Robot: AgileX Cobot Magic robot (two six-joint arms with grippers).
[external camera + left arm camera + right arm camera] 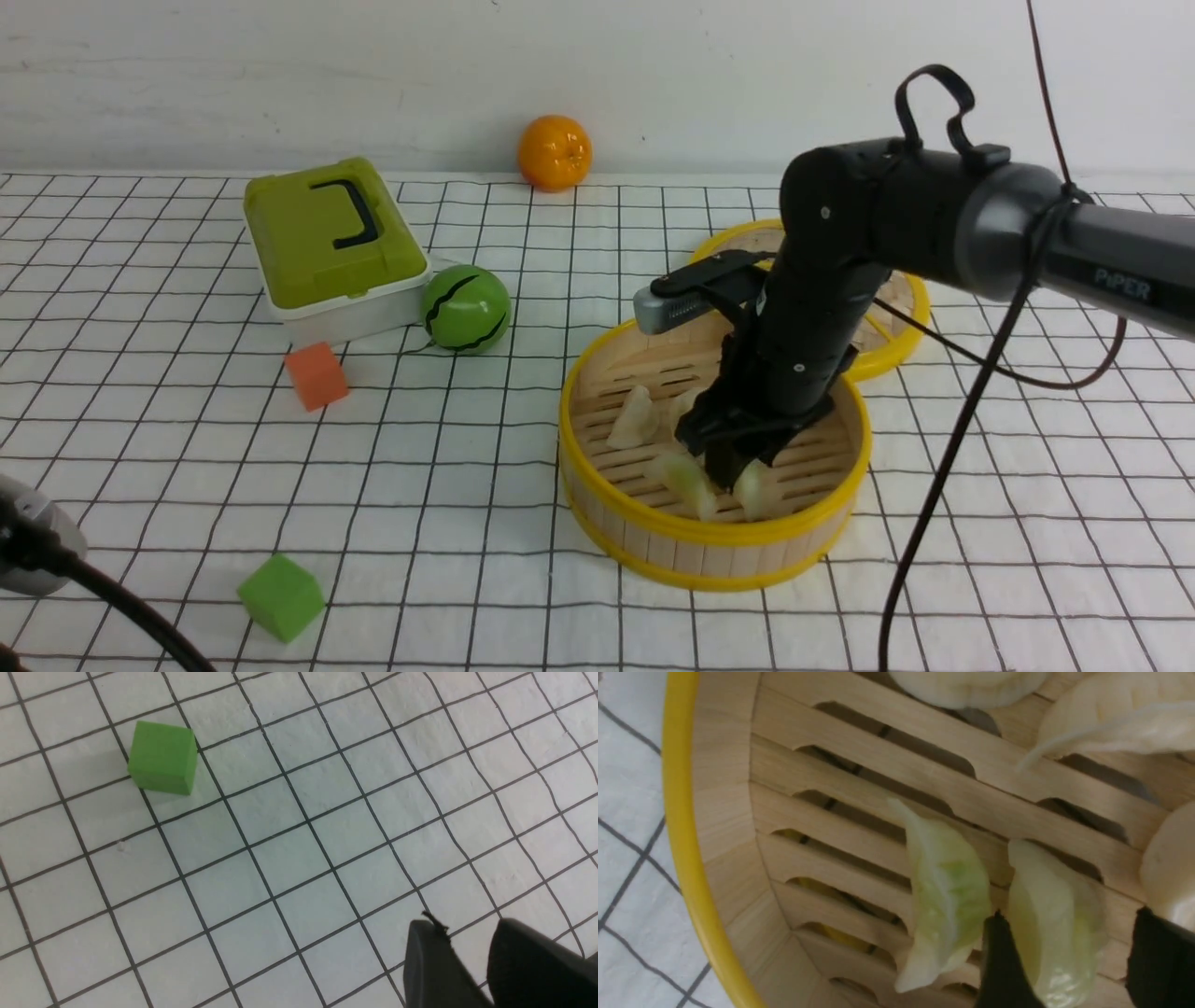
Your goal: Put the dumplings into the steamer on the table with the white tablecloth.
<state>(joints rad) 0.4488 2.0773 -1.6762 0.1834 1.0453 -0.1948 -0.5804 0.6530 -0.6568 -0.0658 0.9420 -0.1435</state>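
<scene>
The table (523, 607) fills the scene, covered by the white tablecloth (168, 280) with its thin black grid. The right arm (934, 215) reaches in from the right and bends down into the steamer (672, 551), which stands right of centre and towards the near side. Just behind it, on the far right, a flat woven lid (896, 350) with a yellow rim lies partly hidden by the arm. At the far left sits a green box (327, 233) with a black handle, a green ball (466, 308) just to its right, and an orange (555, 152) against the far wall. An orange cube (316, 375) lies near the box, and a green cube (281, 596) lies well apart at the near left. All five dumplings (948, 896) lie on the steamer's slatted floor, two yellow-green ones side by side at the near side and three cream ones farther back. The right gripper (1069, 919) hangs low inside the steamer with its jaws spread around one yellow-green dumpling, one finger at its edge and the other clear of it. The left gripper (462, 924) hovers over bare cloth at the near left, its jaws slightly apart and empty.
</scene>
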